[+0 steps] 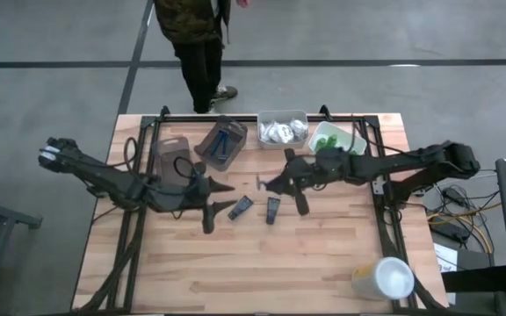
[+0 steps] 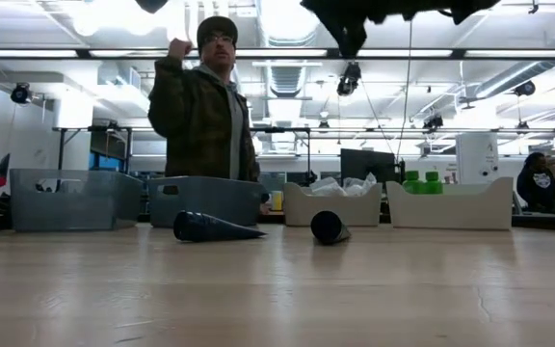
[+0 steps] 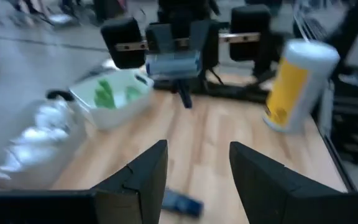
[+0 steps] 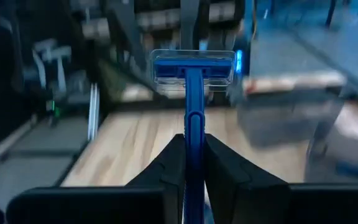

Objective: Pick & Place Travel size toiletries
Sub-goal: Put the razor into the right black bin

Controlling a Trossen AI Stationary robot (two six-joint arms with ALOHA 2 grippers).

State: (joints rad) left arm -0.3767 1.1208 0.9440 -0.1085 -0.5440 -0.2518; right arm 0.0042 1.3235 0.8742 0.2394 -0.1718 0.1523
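Above the desk [image 1: 262, 263], just behind two dark tubes [image 1: 272, 209], a blue razor [image 4: 192, 93] is clamped in the right gripper [image 1: 275, 183]; the left gripper [image 1: 221, 200] is held spread, left of the tubes

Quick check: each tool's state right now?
Left tool: open, holding nothing, above the table.
Right tool: shut on the blue razor.
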